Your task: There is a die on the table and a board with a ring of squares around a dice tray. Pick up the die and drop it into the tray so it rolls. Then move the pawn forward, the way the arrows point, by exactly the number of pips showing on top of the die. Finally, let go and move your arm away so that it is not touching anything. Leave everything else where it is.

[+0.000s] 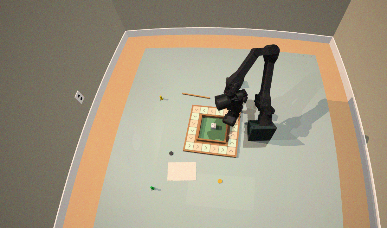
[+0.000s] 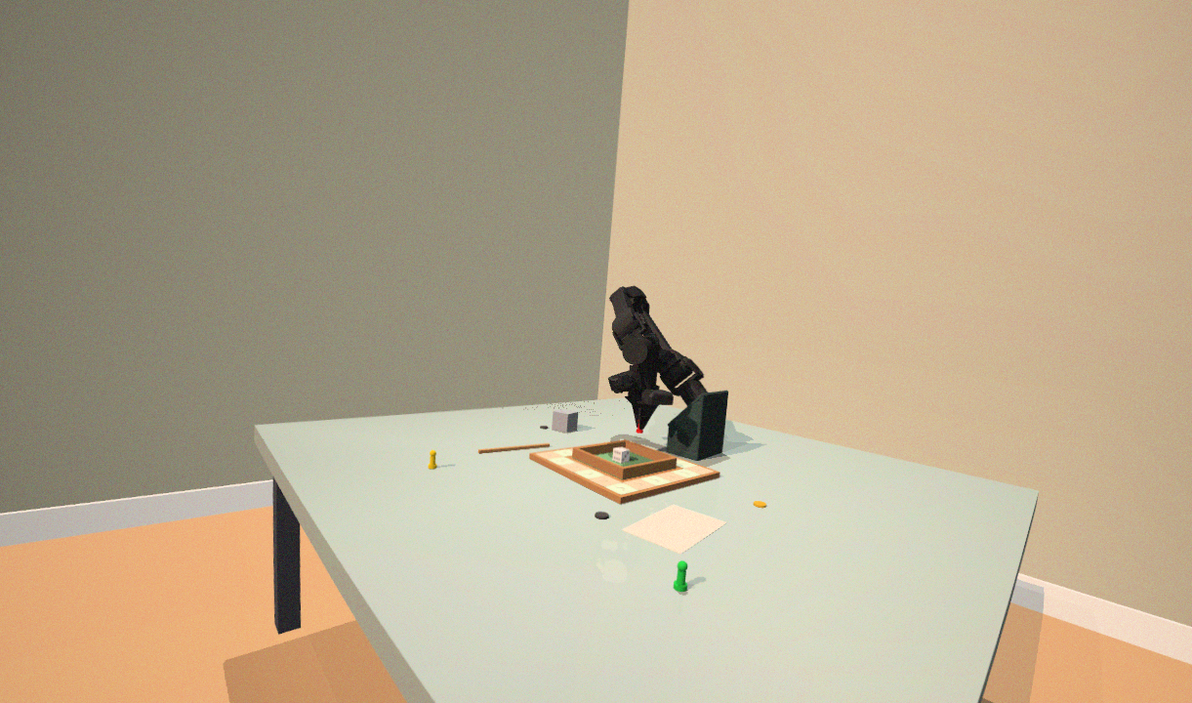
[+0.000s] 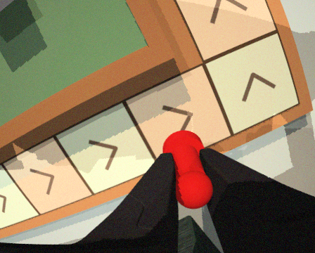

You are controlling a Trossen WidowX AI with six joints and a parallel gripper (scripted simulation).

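Observation:
My gripper (image 3: 185, 162) (image 2: 638, 426) is shut on the red pawn (image 3: 195, 191) (image 2: 638, 430). The pawn is held above the robot-side row of the board (image 1: 205, 147) (image 2: 656, 479) (image 3: 259, 63); its height is hard to judge. In the top view the arm hides fingers and pawn. The white die (image 1: 213, 125) (image 2: 620, 454) lies in the green-floored tray (image 1: 211, 141) (image 2: 647, 468) (image 3: 94, 82). Its top seems to show two pips, but it is small. Only its edge shows at the wrist view's top left.
A yellow pawn (image 1: 160, 98) (image 2: 431, 460) and a stick (image 1: 196, 95) (image 2: 513, 448) lie beyond the board. A dark disc (image 1: 171, 153), paper (image 1: 181, 171), orange disc (image 1: 220, 181) and green pawn (image 1: 152, 187) are on the near side. A grey cube (image 2: 564, 421) stands behind.

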